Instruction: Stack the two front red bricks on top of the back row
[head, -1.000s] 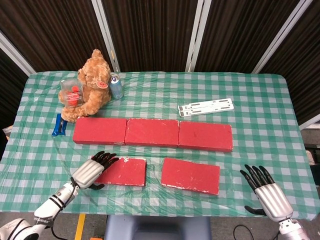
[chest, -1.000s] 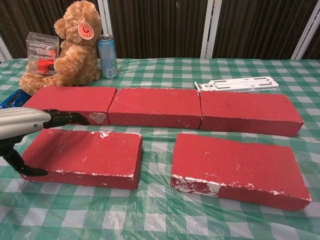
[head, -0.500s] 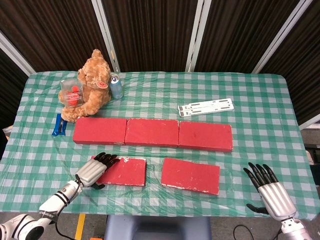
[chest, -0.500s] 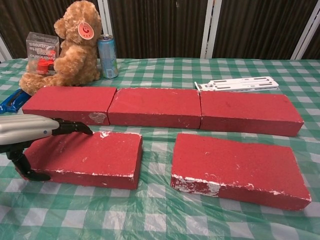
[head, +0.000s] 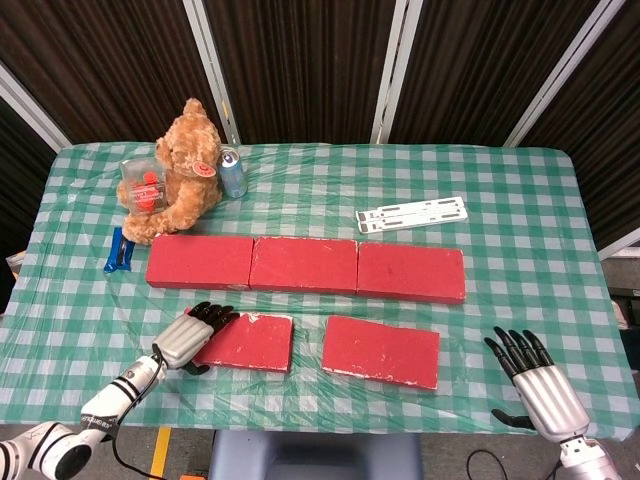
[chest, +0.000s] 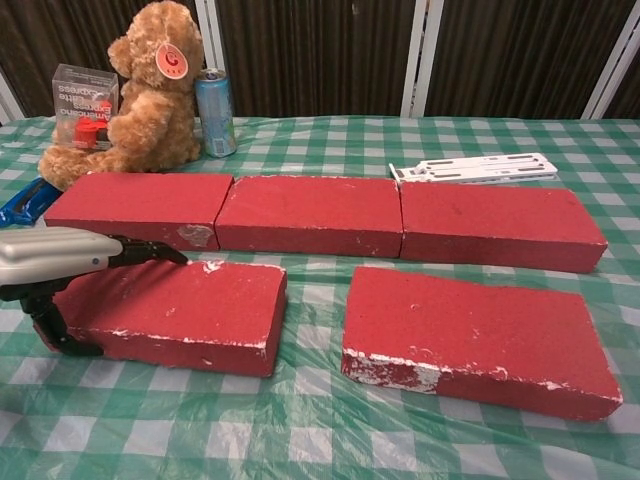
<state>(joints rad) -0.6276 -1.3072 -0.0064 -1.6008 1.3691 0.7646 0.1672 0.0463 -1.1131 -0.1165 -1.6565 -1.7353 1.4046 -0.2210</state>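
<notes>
Three red bricks form the back row, end to end. In front lie two more: the front left brick and the front right brick. My left hand grips the left end of the front left brick, fingers along its back side and thumb against its front face. That end looks slightly raised. Well right of the front right brick, my right hand hovers near the table's front right edge, fingers spread and holding nothing. The chest view does not show it.
A teddy bear sits at the back left with a clear box and a blue can beside it. A blue packet lies left of the back row. A white strip lies behind the right back brick.
My left hand has settled lower on the front left brick's end, thumb now tight against it, and that end has lifted and shifted a little. The right hand has barely moved.
</notes>
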